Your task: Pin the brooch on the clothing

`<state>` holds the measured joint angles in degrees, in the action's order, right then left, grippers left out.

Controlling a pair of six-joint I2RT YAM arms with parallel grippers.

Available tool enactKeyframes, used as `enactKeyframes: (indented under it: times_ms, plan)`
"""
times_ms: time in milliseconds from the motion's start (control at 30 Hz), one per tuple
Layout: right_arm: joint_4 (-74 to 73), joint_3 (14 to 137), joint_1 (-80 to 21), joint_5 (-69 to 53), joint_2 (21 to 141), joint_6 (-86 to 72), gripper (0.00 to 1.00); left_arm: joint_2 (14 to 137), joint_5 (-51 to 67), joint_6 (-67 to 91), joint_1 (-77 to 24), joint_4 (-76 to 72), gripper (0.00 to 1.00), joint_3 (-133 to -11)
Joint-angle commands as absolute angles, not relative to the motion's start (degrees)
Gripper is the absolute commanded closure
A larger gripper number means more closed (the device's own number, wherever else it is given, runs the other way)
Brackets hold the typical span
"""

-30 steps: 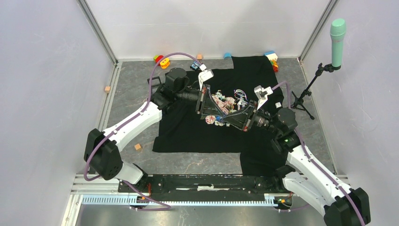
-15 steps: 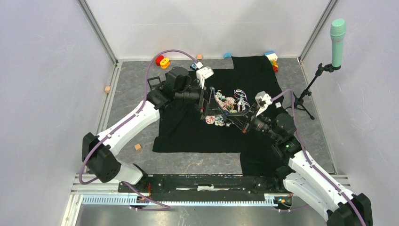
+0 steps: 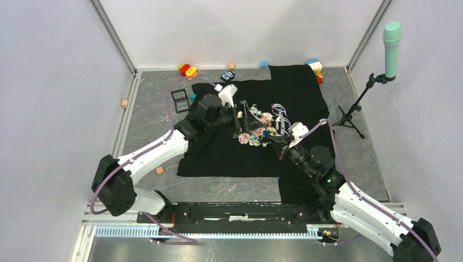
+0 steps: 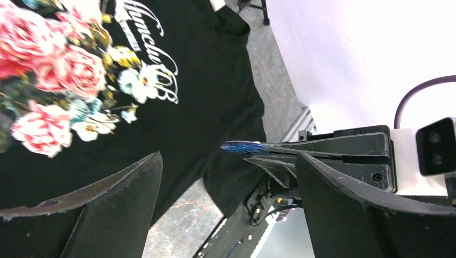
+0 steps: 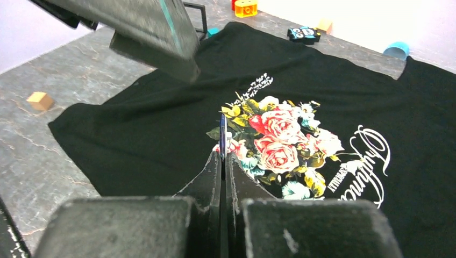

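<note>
The clothing (image 3: 218, 153) is a black T-shirt lying flat on the floor, its rose print (image 5: 279, 140) facing up. My right gripper (image 5: 222, 156) is shut on the brooch (image 5: 222, 134), a thin blue disc seen edge-on just above the print. In the left wrist view the brooch (image 4: 244, 146) sticks out from the right fingers (image 4: 333, 148), above the clothing (image 4: 215, 80). My left gripper (image 4: 228, 158) stands wide open beside it, holding nothing. From above, the left gripper (image 3: 243, 117) and the right gripper (image 3: 268, 136) meet over the print.
A black square frame (image 3: 180, 100) and a teal cube (image 3: 193, 96) lie left of the shirt. Small toys (image 3: 188, 70) sit along the back wall. Orange cubes (image 3: 125, 103) (image 3: 160, 170) lie on the left. A microphone stand (image 3: 355, 109) rises at the right.
My left gripper has opened and let go of the brooch, which my right gripper now pinches alone. Both grippers have come down over the rose print.
</note>
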<state>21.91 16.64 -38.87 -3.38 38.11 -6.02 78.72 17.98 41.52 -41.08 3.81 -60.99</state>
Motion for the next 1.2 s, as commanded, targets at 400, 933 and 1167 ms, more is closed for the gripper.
enactKeyframes:
  times_ms: [400, 933, 1167]
  plan:
    - [21.62, 20.27, -58.96, 26.35, 47.96, 5.45, 1.0, 86.74, 18.19, 56.46, -46.22, -10.37, 0.35, -55.31]
    - [22.87, 20.1, -62.03, 32.81, 50.39, 5.12, 1.0, 84.62, 12.79, 57.79, -48.48, -9.31, 0.32, -52.12]
    - [22.94, 20.22, -62.75, 33.23, 51.23, 4.83, 1.0, 86.38, 14.88, 59.96, -48.92, -12.38, 0.41, -51.35]
